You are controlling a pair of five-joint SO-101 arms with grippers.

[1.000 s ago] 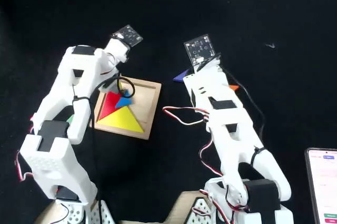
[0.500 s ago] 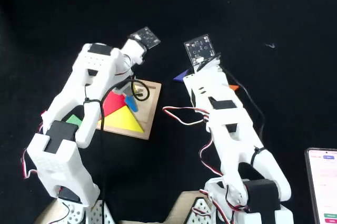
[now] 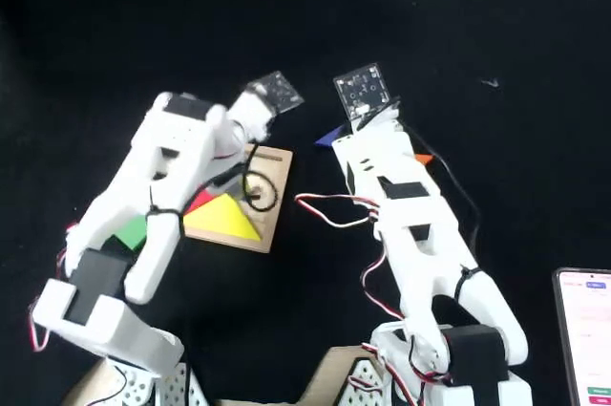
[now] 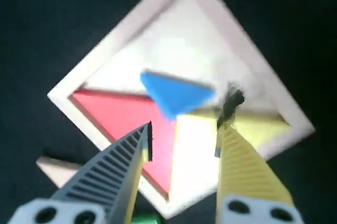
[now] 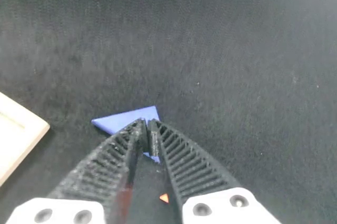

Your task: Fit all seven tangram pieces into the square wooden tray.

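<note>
Over the tray [image 4: 248, 55], left pincer [image 4: 184, 129] spread; right pincer [image 5: 147, 125] pressed together, half-hiding a violet triangle [image 5: 122, 120].

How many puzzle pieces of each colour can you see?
Red piece: 1
Yellow piece: 1
Light blue piece: 1
Green piece: 1
Purple-blue piece: 1
Orange piece: 1
Total: 6

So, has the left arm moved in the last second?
Yes. In the high view the left arm has swung rightward across the wooden tray, toward its right edge.
</note>
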